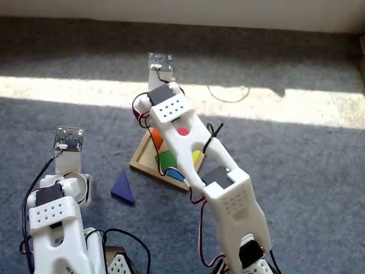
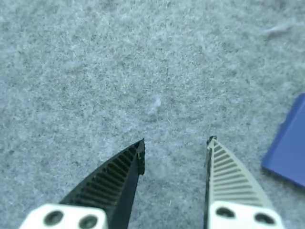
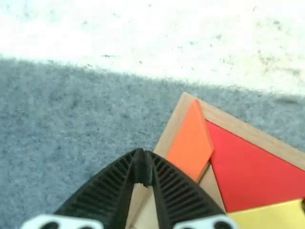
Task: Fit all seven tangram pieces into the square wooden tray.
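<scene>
The square wooden tray (image 1: 145, 160) is laid on the grey carpet (image 1: 296, 188), turned a little askew. Five coloured pieces can be seen inside it: an orange piece (image 1: 155, 138), a red piece (image 1: 182, 131), a green piece (image 1: 166, 160), a yellow piece (image 1: 196, 156) and a light blue piece (image 1: 175, 174). Part of the tray is hidden under the right arm (image 1: 228, 200), which is stretched across it.

In the right wrist view the orange piece is seen lying along the tray's rim, close to a corner. The red piece is touching it at one end, and a small bit of bare wood is seen between them. The yellow piece is tucked against the red one.

A dark blue triangle (image 1: 122, 187) is lying flat on the carpet outside the tray. It is just beside the tray, between it and the left arm (image 1: 54, 220).

The right gripper (image 3: 143, 160) is closed, with nothing held in it. It is held over the tray's edge, next to the orange piece. Whether it is touching the wood cannot be told.

The left gripper (image 2: 176, 141) is open and empty. It is pointed down at bare carpet, and the dark blue triangle is seen off to one side of it, not between the fingers.

A bright strip of sunlight (image 1: 308, 108) is spread across the carpet beyond the tray, and a thin wire (image 1: 228, 96) is lying in it.
</scene>
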Tool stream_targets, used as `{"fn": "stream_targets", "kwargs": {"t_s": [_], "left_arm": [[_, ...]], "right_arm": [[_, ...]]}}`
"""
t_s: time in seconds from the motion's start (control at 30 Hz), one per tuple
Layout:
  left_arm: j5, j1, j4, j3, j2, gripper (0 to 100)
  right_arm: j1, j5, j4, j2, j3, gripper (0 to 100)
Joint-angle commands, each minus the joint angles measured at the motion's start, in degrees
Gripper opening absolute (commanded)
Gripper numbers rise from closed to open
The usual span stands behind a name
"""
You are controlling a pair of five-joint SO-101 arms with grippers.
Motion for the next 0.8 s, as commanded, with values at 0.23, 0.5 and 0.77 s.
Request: {"fn": "stream_targets", "kwargs": {"t_s": [0.23, 0.5, 0.77], "left_arm": [[0.18, -0.22, -0.79, -0.31, -1.10, 21], [0.18, -0.22, -0.79, -0.31, -1.10, 21], [0.18, -0.22, -0.79, -0.31, -1.10, 21]], "right_arm": [[3.65, 0.35, -11.21, -1.89, 8.48, 0.5], [2.95, 0.44, -9.80, -2.33, 13.76, 0.5], [-0.40, 0.62, -1.98, -2.42, 13.58, 0.5]]}}
